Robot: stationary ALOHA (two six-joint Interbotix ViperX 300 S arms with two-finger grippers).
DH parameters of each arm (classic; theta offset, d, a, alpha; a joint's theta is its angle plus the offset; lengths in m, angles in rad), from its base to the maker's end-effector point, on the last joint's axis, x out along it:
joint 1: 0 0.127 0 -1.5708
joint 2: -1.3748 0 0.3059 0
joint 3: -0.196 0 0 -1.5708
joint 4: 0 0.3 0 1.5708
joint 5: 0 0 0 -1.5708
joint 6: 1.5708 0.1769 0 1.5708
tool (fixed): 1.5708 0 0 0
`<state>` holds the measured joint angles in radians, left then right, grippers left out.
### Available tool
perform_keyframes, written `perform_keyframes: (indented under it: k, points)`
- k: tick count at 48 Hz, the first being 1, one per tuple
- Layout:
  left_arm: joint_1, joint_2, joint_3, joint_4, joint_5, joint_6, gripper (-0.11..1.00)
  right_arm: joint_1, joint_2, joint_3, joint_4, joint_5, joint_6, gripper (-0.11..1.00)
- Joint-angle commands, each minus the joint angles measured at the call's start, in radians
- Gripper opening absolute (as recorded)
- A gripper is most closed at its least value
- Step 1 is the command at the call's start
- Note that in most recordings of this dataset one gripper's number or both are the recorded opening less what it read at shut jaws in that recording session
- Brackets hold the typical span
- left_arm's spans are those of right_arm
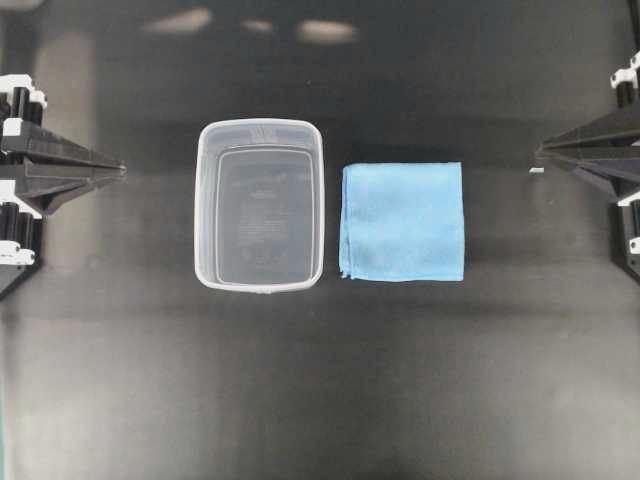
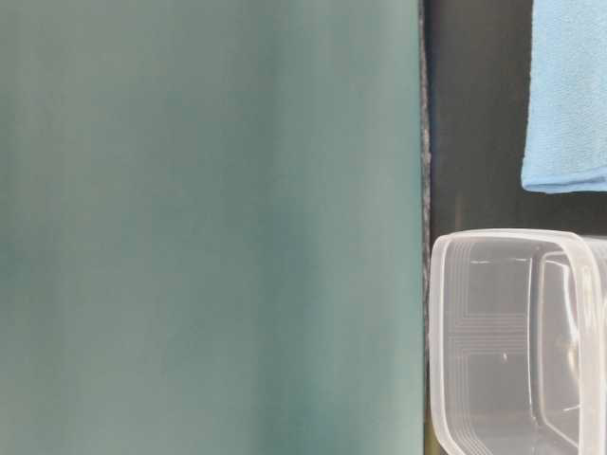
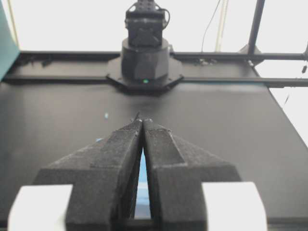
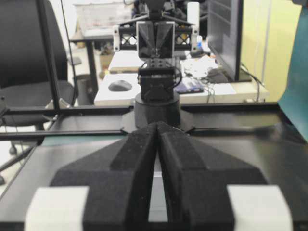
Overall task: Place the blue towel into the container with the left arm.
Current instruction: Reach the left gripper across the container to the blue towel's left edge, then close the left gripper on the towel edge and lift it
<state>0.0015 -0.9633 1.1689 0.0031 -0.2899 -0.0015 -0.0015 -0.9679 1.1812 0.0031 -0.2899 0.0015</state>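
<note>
At the far left of the overhead view you find the left arm's black gripper [image 1: 118,171], parked at the table edge with its tip pointing inward; its own wrist camera shows the two foam-faced fingers [image 3: 122,159] pressed together at the tips, clenched on nothing. Just right of it stands the clear, translucent plastic rectangular container [image 1: 260,204] with rounded corners and a thick rim, upright, mouth open and nothing inside, so it is ready to receive a load from above. Just beside the container's right wall, apart from it by a narrow strip of the dark tabletop [image 1: 320,390], lies the light sky-blue square cloth towel [image 1: 403,221], flat and folded with stitched edges. Note that this placement likely obliges the left arm to reach over or around the container to get at the towel. At the far right, the right arm's black gripper [image 1: 540,152] is parked likewise, fingers [image 4: 139,168] closed together and empty. No step of the task has begun.
</note>
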Motion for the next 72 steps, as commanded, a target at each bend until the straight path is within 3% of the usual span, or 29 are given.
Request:
perform_keyframes:
  k: [1, 5, 17, 28, 33, 42, 45, 50, 57, 61, 64, 72]
  points:
    - [0.011, 0.025, -0.054, 0.041, 0.038, -0.011, 0.06, -0.005, 0.006, -0.014, 0.005, -0.009, 0.000, 0.01]
    - [0.011, 0.061, -0.115, 0.041, 0.130, -0.015, 0.00, -0.006, 0.000, -0.012, 0.008, -0.009, 0.002, 0.02]
    - [0.012, 0.229, -0.345, 0.041, 0.394, -0.005, 0.00, -0.008, -0.020, -0.012, 0.008, -0.006, 0.006, 0.00]
    - [0.018, 0.419, -0.535, 0.041, 0.532, -0.002, 0.00, -0.035, -0.044, -0.012, 0.008, 0.035, 0.006, 0.03]
    - [0.021, 0.523, -0.623, 0.043, 0.581, 0.000, 0.00, -0.046, -0.060, -0.014, 0.008, 0.061, 0.008, 0.17]
    - [0.034, 0.701, -0.788, 0.043, 0.704, 0.006, 0.01, -0.046, -0.084, -0.014, 0.008, 0.075, 0.006, 0.65]
    - [0.038, 0.764, -0.845, 0.041, 0.749, 0.008, 0.02, -0.046, -0.091, -0.014, 0.008, 0.075, 0.006, 0.75]
    - [0.048, 0.850, -0.917, 0.043, 0.796, 0.009, 0.21, -0.046, -0.100, -0.014, 0.008, 0.075, 0.006, 0.77]
    - [0.049, 0.986, -1.020, 0.041, 0.836, 0.011, 0.65, -0.046, -0.109, -0.012, 0.008, 0.075, 0.006, 0.77]
    - [0.049, 1.058, -1.068, 0.041, 0.841, 0.011, 0.84, -0.046, -0.110, -0.012, 0.008, 0.077, 0.006, 0.77]
    - [0.048, 1.121, -1.098, 0.043, 0.841, 0.011, 0.91, -0.046, -0.110, -0.011, 0.008, 0.077, 0.006, 0.77]
    - [0.035, 1.258, -1.155, 0.043, 0.841, 0.029, 0.91, -0.046, -0.112, -0.011, 0.008, 0.077, 0.006, 0.77]
